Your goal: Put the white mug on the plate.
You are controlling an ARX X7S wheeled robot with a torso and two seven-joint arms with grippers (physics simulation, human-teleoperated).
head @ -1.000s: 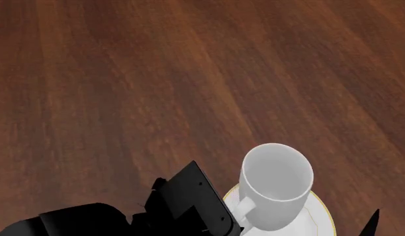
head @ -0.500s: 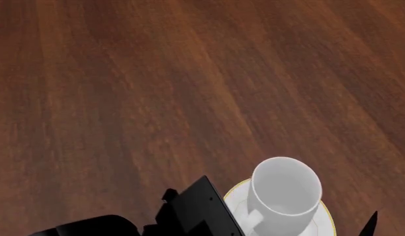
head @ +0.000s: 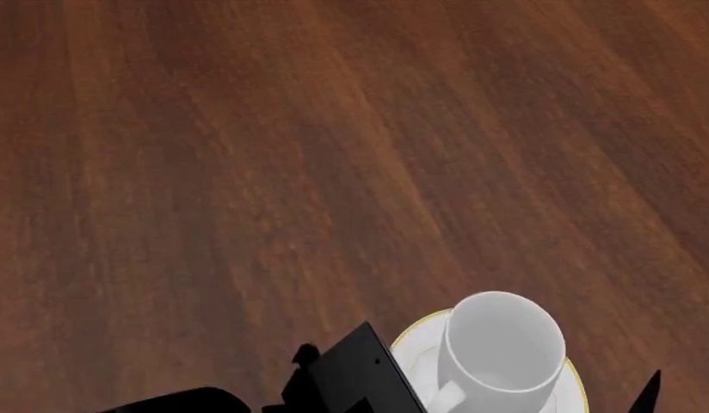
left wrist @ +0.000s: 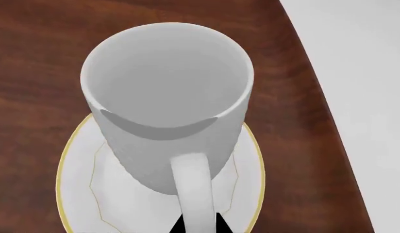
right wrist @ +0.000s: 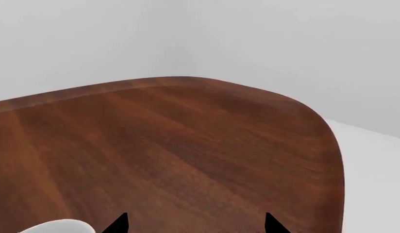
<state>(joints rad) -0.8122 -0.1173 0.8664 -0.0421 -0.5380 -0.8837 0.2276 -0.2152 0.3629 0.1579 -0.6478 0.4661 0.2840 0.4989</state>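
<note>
The white mug (head: 502, 344) stands upright over the gold-rimmed white plate (head: 575, 385) at the bottom right of the head view. In the left wrist view the mug (left wrist: 167, 97) is above the plate (left wrist: 77, 170), and my left gripper (left wrist: 198, 225) is shut on the mug's loop handle, with a black fingertip on each side of it. Whether the mug rests on the plate I cannot tell. My left arm (head: 354, 379) shows beside the plate. My right gripper (right wrist: 194, 224) is open and empty above the bare table; only a black tip (head: 649, 394) shows in the head view.
The dark wood table (head: 274, 172) fills the head view. In the left wrist view its edge (left wrist: 316, 97) runs close by the plate, with grey floor beyond. The right wrist view shows the table's rounded corner (right wrist: 316, 121) and pale walls.
The mug has moved down and slightly right in the head view, lower toward the plate. My left arm has drawn back toward the bottom edge with it.
</note>
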